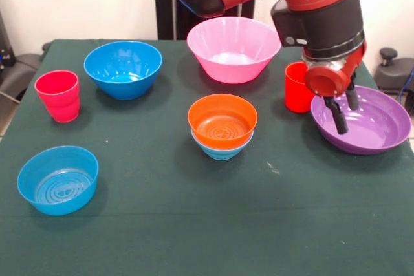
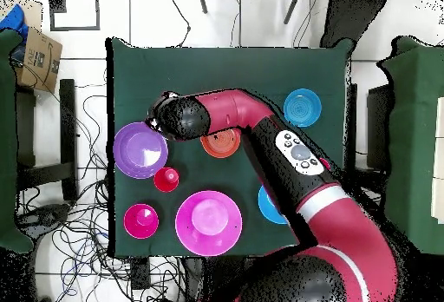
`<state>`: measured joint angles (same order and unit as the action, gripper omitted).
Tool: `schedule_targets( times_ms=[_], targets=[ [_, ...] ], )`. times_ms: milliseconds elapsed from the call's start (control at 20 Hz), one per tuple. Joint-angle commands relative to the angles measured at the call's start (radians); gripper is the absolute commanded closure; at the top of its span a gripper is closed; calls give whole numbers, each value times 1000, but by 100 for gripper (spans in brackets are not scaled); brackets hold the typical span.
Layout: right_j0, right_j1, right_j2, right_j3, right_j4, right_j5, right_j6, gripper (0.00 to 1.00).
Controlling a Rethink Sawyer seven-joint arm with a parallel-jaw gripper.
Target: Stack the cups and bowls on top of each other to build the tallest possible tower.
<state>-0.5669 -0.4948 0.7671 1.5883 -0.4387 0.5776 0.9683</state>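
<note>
My gripper point(image 1: 348, 119) hangs open over the near-left part of the wide purple bowl point(image 1: 372, 127), nothing between its fingers. Right behind it stands the orange-red cup point(image 1: 294, 88), partly covered by the wrist. An orange bowl point(image 1: 222, 117) sits nested in a light-blue bowl point(image 1: 222, 149) at the table's middle: that is the tower. The large pink bowl point(image 1: 233, 48) and deep blue bowl point(image 1: 123, 68) stand at the back. At the left are the pinkish-red cup point(image 1: 57, 95) and a small blue bowl point(image 1: 58, 179). From overhead, a small red bowl point(image 2: 141, 220) shows beside the pink bowl point(image 2: 208, 222).
In the overhead view the arm point(image 2: 260, 138) lies across the table, covering part of the orange bowl point(image 2: 221, 142) and the deep blue bowl point(image 2: 269, 205). The purple bowl point(image 2: 139, 149) lies close to the table's edge. Cables and chairs surround the table.
</note>
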Motion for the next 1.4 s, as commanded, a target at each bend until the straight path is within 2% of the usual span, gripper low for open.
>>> schedule_targets(
  times_ms=[50,250,550,650,850,1050,1400],
  targets=[
    [77,39,-177,-103,-69,-140,247,0],
    [119,31,-254,-127,-82,-164,256,0],
    [144,24,-307,-120,-68,-178,251,0],
    [144,34,-311,-119,-63,-173,242,0],
    [125,66,-295,-117,-20,-66,186,0],
    [107,82,-279,-111,-5,-14,141,0],
    [96,109,-261,-125,-15,38,93,0]
  ],
)
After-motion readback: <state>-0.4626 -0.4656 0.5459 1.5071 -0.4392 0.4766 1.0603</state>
